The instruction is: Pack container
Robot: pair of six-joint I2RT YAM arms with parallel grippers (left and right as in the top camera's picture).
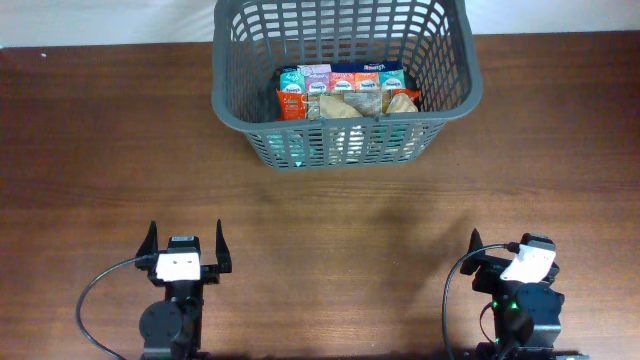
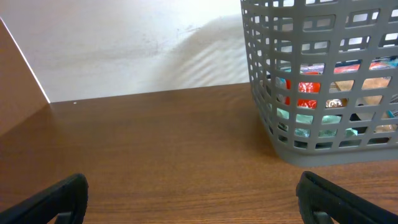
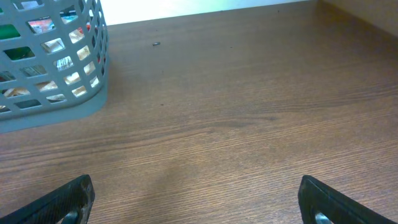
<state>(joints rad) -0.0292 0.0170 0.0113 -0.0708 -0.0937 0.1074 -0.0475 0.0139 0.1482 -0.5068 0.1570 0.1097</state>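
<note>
The container (image 1: 345,122) is a large dark grey lattice basket at the far middle of the wooden table. It holds several colourful grocery packets (image 1: 345,92) side by side. It also shows in the left wrist view (image 2: 323,149) at right and in the right wrist view (image 3: 56,109) at upper left. My left gripper (image 1: 186,240) is open and empty at the near left edge, far from the basket. My right gripper (image 1: 498,244) is open and empty at the near right edge. Only bare wood lies between the fingers in both wrist views (image 2: 193,199) (image 3: 196,199).
A white wall (image 2: 124,43) runs behind the table's far edge. The brown wooden table (image 1: 330,220) stretches between the basket and both arms. A small dark speck (image 3: 156,43) lies on the wood right of the basket.
</note>
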